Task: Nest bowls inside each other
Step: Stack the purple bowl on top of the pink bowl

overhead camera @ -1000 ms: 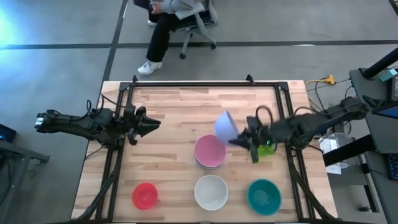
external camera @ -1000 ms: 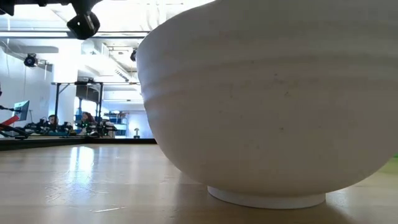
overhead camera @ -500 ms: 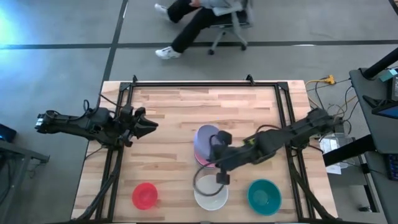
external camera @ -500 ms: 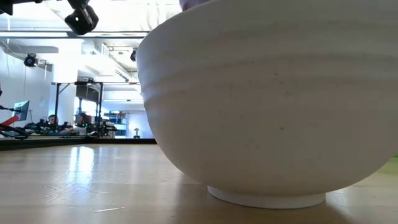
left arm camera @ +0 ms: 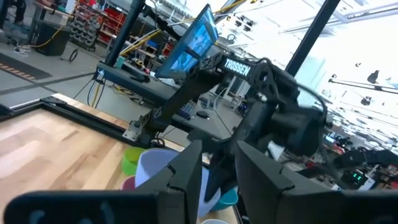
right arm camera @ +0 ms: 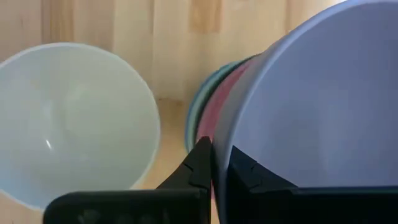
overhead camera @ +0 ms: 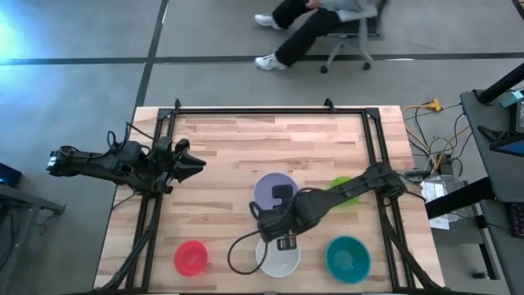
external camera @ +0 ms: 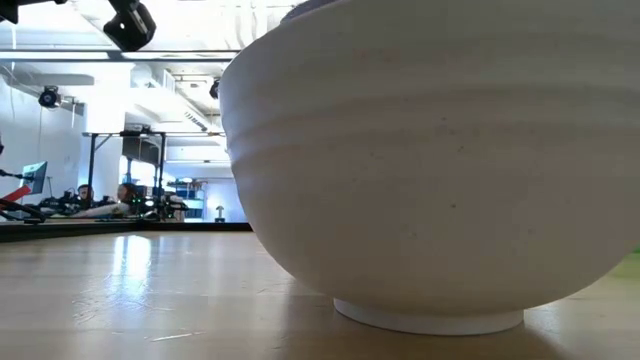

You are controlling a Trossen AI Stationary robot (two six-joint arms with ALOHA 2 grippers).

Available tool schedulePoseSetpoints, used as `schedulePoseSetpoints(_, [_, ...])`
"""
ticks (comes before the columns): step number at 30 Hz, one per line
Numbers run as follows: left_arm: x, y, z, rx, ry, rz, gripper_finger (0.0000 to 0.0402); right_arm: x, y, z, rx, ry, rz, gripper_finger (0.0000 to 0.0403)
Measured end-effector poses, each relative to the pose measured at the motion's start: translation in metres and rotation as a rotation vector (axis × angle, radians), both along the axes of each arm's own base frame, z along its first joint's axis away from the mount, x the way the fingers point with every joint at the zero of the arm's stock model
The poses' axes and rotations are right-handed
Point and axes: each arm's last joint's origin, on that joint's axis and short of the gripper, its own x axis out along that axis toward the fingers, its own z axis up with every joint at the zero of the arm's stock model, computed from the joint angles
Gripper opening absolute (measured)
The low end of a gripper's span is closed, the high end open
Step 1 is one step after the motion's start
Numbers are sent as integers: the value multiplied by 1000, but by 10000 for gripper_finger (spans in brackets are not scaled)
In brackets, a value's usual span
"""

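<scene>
A lavender bowl [overhead camera: 274, 188] [right arm camera: 323, 93] is held just above a stack at the table's middle. In the right wrist view a pink bowl [right arm camera: 219, 102] and a mint green rim [right arm camera: 194, 115] show under it. My right gripper [overhead camera: 275, 215] [right arm camera: 214, 165] is at the lavender bowl's near side, shut on its rim. Loose bowls rest on their bases: white [overhead camera: 278, 260] [right arm camera: 68, 112], red [overhead camera: 191, 258], teal [overhead camera: 348, 258] and lime green [overhead camera: 345, 190]. My left gripper [overhead camera: 194, 164] [left arm camera: 221, 180] hovers open at the table's left, touching nothing. My right gripper pinches the lavender bowl's rim [right arm camera: 225, 146] on its near side, one finger [right arm camera: 199, 163] outside the wall and the other [right arm camera: 252, 174] inside. The fingers slant down from above and from the near right. The bowl is held mouth-up above the pink bowl.
The white bowl [external camera: 430, 160] fills the low view. Black frame rails [overhead camera: 372, 139] run along the table's sides and far edge. Bare wood lies between the left gripper and the stack. A seated person's legs [overhead camera: 299, 33] show beyond the far edge.
My right gripper has carried the lavender bowl from beside the lime green bowl toward the table's left and near edge, and down to just above the pink stack. The bowl, tipped on its side a second ago, now hangs mouth-up. The lime green bowl has come into view.
</scene>
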Motion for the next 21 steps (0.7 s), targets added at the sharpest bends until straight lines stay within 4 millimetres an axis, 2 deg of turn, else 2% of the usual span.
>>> schedulePoseSetpoints(5, [0,0,0,0,0,-2,81,8,2,-13,3,27,-2,9])
schedulePoseSetpoints(11, [-1,0,0,0,-3,-2,81,6,-6,-23,-7,84,-76,10])
schedulePoseSetpoints(21, [0,0,0,0,-2,-2,81,9,-11,-26,41,99,-85,51])
